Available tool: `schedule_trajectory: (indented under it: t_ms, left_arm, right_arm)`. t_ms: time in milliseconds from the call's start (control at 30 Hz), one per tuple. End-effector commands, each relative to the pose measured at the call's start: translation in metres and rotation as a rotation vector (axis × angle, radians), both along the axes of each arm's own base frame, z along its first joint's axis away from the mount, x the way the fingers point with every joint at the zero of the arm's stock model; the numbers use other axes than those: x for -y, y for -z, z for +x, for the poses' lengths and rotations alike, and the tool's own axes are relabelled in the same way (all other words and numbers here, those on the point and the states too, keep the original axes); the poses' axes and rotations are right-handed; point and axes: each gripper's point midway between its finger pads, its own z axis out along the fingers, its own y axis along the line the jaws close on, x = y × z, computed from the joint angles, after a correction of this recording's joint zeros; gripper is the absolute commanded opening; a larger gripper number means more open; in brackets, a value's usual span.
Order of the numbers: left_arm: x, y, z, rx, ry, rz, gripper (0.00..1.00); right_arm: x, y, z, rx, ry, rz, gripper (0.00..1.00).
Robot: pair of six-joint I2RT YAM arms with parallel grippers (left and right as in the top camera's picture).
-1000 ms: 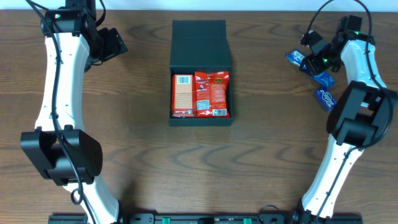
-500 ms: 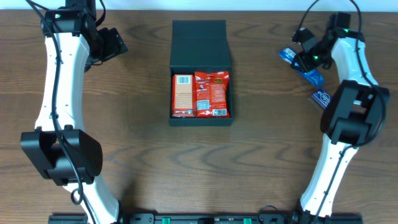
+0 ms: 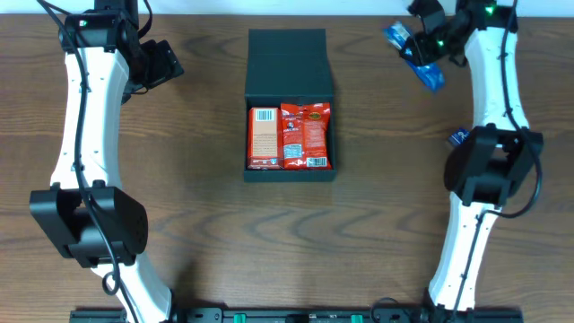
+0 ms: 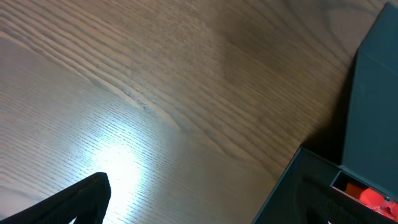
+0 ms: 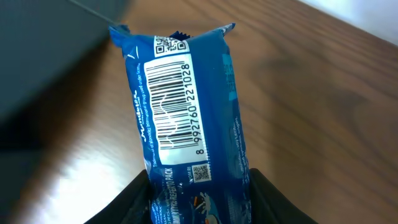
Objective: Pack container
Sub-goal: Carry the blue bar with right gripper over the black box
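The dark teal-black container [image 3: 289,63] lies open at the table's middle back, its flap lid folded back. A red-orange snack carton [image 3: 262,137] and a red packet [image 3: 306,135] lie inside. My right gripper [image 3: 421,45] is shut on a blue snack packet [image 3: 411,52], held above the table to the right of the lid. In the right wrist view the blue packet [image 5: 183,106] sits between my fingers, barcode up. My left gripper [image 3: 160,65] hovers at the far left, empty; both fingertips show in the left wrist view. The container's corner [image 4: 367,124] shows there.
A second blue packet [image 3: 459,136] lies on the wooden table [image 3: 197,224] at the right, partly hidden behind my right arm. The table's back edge runs just behind the container's lid.
My right gripper has lifted the blue packet and carried it back and to the left, toward the container. The left arm has not moved.
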Motion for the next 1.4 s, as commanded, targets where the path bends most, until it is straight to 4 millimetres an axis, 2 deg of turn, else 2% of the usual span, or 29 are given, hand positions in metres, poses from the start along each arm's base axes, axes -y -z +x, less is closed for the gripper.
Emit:
schedule_trajectory:
  t_ms: [0,100,167,233,400,500,600,800,867,900,1133,1367]
  left_arm:
    - [-0.008,-0.007,0.001,0.012,0.012,0.042,0.95]
    - [-0.009,-0.007,0.001,0.009,0.035,0.056,0.95]
    - [-0.014,-0.007,0.0,0.004,0.026,0.083,0.95]
    - [-0.019,-0.007,-0.001,-0.001,0.019,0.107,0.95]
    - [-0.021,-0.008,-0.002,-0.006,0.034,0.129,0.95]
    - [-0.021,-0.008,-0.002,-0.006,0.034,0.128,0.95]
    - [-0.021,-0.008,-0.002,-0.006,0.034,0.128,0.95]
    - [-0.021,-0.008,-0.002,-0.006,0.034,0.128,0.95]
    - [-0.021,-0.008,-0.002,-0.005,0.034,0.128,0.95]
    - [-0.021,-0.008,-0.002,-0.005,0.034,0.128,0.95]
    - [-0.021,-0.008,-0.002,-0.005,0.034,0.128,0.95]
    - [-0.021,-0.008,-0.002,-0.005,0.034,0.128,0.95]
  right_arm:
    - [-0.055,-0.026,-0.003,0.002,-0.033,0.102,0.29]
    - [-0.091,-0.035,-0.013,-0.022,-0.061,0.12,0.31]
    - [-0.123,-0.039,-0.022,-0.052,-0.072,0.141,0.31]
    - [-0.156,-0.038,-0.033,-0.087,-0.085,0.16,0.31]
    - [-0.216,-0.036,-0.062,-0.173,-0.099,0.189,0.31]
    - [-0.245,-0.034,-0.079,-0.222,-0.103,0.198,0.29]
    - [-0.262,-0.031,-0.092,-0.254,-0.088,0.18,0.28]
    - [-0.264,-0.019,-0.109,-0.342,0.093,0.111,0.27]
    - [-0.257,-0.013,-0.114,-0.38,0.195,0.083,0.27]
    - [-0.254,-0.012,-0.116,-0.399,0.233,0.075,0.31]
    - [-0.232,0.004,-0.137,-0.508,0.407,-0.006,0.29]
    - [-0.207,0.039,-0.153,-0.578,0.56,-0.137,0.25]
